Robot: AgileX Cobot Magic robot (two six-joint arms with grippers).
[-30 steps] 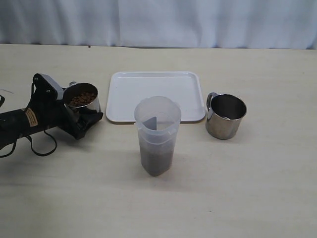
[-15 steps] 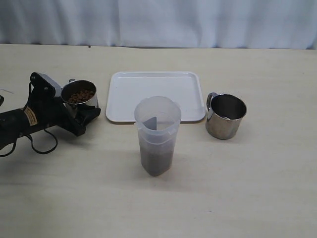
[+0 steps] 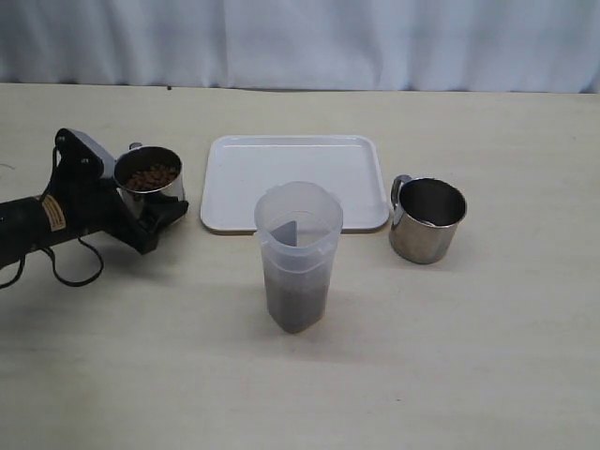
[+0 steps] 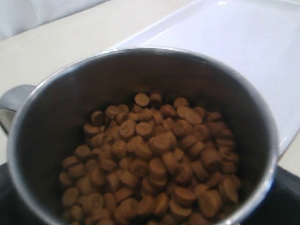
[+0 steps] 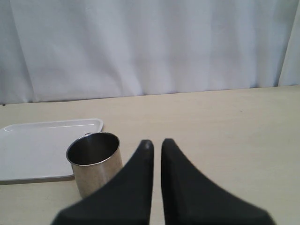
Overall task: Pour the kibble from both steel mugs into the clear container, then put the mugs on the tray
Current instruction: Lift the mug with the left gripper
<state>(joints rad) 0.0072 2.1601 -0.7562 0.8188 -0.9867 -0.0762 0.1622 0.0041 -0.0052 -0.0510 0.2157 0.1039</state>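
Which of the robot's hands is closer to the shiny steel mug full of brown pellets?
Left. The left fingers clasp the shiny steel mug of brown kibble; the right fingers sit near the empty steel mug beyond the flat white tray.

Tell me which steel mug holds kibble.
The left-hand mug, left of the tray: brown kibble fills it. The right-hand mug shows only bare steel inside.

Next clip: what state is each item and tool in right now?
left mug: upright, holds kibble, gripped by left tool
right mug: upright, empty, standing beside tray
clear container: upright, open-topped, partly filled with kibble
tray: flat, no mugs on it
right tool: shut, holding nothing
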